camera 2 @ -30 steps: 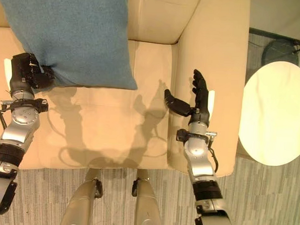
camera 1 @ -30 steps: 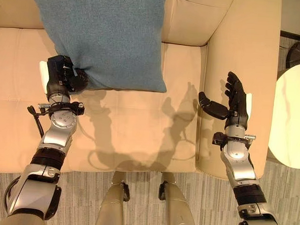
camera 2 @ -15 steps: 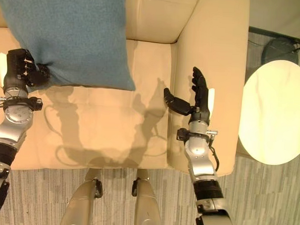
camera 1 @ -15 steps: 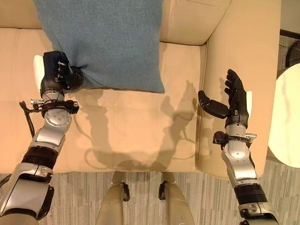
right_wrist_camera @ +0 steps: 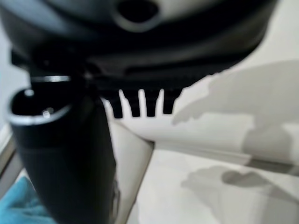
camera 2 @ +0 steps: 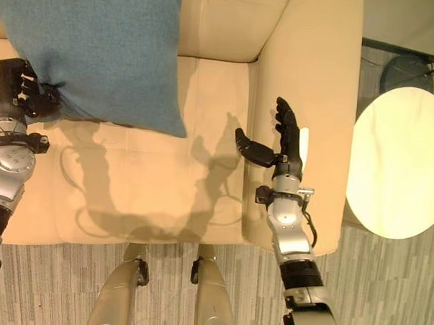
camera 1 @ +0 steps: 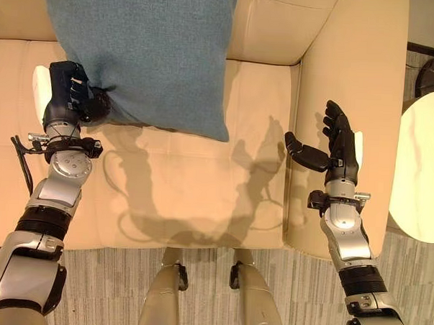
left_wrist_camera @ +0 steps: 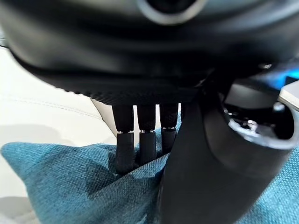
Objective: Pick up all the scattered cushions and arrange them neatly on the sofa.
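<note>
The left hand grasps the blue cushion by its corner, cloth bunched between its fingers, over the sofa seat. Placing underway; next, settle it against the backrest. The right hand hovers with fingers released.

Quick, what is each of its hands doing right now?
Left hand: shut on a corner of the blue cushion.
Right hand: open, holding nothing, above the sofa armrest.

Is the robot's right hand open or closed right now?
Open: the right robot hand hovers over the sofa armrest, fingers straight, holding nothing.
</note>
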Robot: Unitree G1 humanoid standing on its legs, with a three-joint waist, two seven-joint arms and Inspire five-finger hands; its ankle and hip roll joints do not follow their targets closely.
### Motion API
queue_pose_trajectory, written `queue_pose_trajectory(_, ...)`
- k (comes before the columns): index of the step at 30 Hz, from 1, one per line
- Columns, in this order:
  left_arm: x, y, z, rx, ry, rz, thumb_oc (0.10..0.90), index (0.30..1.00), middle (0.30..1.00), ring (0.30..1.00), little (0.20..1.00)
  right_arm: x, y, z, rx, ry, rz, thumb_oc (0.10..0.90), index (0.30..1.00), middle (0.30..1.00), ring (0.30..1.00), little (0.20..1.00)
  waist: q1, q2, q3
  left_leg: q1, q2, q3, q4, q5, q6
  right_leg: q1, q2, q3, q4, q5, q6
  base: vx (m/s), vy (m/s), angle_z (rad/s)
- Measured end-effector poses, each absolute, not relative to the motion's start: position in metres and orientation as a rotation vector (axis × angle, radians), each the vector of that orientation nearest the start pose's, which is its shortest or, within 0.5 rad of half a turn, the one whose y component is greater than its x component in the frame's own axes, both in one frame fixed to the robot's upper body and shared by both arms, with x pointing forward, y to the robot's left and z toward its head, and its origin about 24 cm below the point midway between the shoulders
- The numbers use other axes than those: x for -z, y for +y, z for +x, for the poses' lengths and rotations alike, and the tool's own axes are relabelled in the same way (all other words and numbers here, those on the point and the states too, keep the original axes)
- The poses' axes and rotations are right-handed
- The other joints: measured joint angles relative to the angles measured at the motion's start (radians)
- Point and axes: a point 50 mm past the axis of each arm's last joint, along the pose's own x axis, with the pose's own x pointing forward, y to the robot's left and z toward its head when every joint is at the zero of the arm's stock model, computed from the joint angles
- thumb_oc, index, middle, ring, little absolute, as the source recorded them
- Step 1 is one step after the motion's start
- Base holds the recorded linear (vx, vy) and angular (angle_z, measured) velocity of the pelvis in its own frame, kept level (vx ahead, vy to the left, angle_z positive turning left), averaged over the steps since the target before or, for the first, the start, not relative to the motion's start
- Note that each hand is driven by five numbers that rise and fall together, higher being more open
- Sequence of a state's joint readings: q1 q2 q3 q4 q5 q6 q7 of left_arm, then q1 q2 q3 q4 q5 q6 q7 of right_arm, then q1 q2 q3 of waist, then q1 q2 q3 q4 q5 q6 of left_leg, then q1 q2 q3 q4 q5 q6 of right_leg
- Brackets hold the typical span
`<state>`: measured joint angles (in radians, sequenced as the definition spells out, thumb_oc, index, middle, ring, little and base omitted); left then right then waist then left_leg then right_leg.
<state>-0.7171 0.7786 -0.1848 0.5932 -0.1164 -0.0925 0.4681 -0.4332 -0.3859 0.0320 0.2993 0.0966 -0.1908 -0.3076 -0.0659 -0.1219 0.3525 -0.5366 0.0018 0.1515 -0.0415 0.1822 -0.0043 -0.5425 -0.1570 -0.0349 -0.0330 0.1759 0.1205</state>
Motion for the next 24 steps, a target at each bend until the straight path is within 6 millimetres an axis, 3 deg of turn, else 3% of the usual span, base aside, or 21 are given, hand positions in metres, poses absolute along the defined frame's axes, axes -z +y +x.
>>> queue_pose_trajectory(6,-0.207,0.303,0.349,-0.582,-0.358,0.581,0.800,0.900,0.900,0.900,0.900,-0.127,-0.217,0.326,0.262,-0.343,-0.246,0.800,0.900,0.900,0.900,0.900,0.005,0.000,0.000,0.000,0.001,-0.004,0.002,0.000,0.000,0.004,-0.001,-0.005,0.001,0.000,0.000,0.00,-0.025,0.01)
queue_pose_trajectory(10,-0.214,0.317,0.343,-0.605,-0.361,0.592,0.800,0.900,0.900,0.900,0.900,-0.118,-0.219,0.322,0.246,-0.313,-0.254,0.800,0.900,0.900,0.900,0.900,0.008,0.003,0.002,0.002,0.005,-0.013,0.019,0.000,-0.001,0.019,0.000,-0.016,0.001,0.000,0.000,0.02,-0.055,0.05)
queue_pose_trajectory(13,-0.209,0.329,0.330,-0.642,-0.373,0.484,0.800,0.900,0.900,0.900,0.900,-0.111,-0.220,0.318,0.236,-0.287,-0.258,0.800,0.900,0.900,0.900,0.900,0.017,0.006,0.004,0.037,0.008,-0.019,0.019,-0.005,-0.008,0.058,0.003,-0.019,-0.006,0.000,0.000,-0.01,-0.062,0.01)
queue_pose_trajectory(16,-0.215,0.327,0.324,-0.629,-0.429,0.371,0.800,0.900,0.900,0.900,0.900,-0.102,-0.223,0.313,0.240,-0.256,-0.262,0.800,0.900,0.900,0.900,0.900,0.038,0.020,0.000,0.054,0.014,-0.039,0.019,-0.008,-0.012,0.084,0.008,-0.042,-0.005,-0.007,-0.007,-0.02,-0.083,0.13)
queue_pose_trajectory(19,-0.187,0.294,0.305,-0.490,-0.487,0.239,0.800,0.900,0.900,0.900,0.900,-0.093,-0.228,0.309,0.254,-0.214,-0.262,0.800,0.900,0.900,0.900,0.900,0.063,0.039,-0.001,0.080,0.011,-0.054,0.019,-0.008,-0.013,0.124,0.011,-0.063,-0.009,-0.017,-0.011,0.01,-0.093,0.19)
queue_pose_trajectory(21,-0.149,0.281,0.298,-0.456,-0.391,0.144,0.800,0.900,0.900,0.900,0.900,-0.084,-0.233,0.303,0.261,-0.176,-0.264,0.800,0.900,0.900,0.900,0.900,0.086,0.052,-0.005,0.117,0.012,-0.068,0.019,-0.015,-0.023,0.168,0.012,-0.080,-0.009,-0.030,-0.005,0.01,-0.123,0.18)
queue_pose_trajectory(24,-0.089,0.276,0.270,-0.427,-0.207,0.093,0.800,0.900,0.900,0.900,0.900,-0.066,-0.235,0.292,0.242,-0.110,-0.263,0.800,0.900,0.900,0.900,0.900,0.092,0.054,-0.006,0.191,0.012,-0.090,0.010,-0.019,-0.029,0.261,0.012,-0.107,-0.028,-0.044,-0.010,0.00,-0.074,0.22)
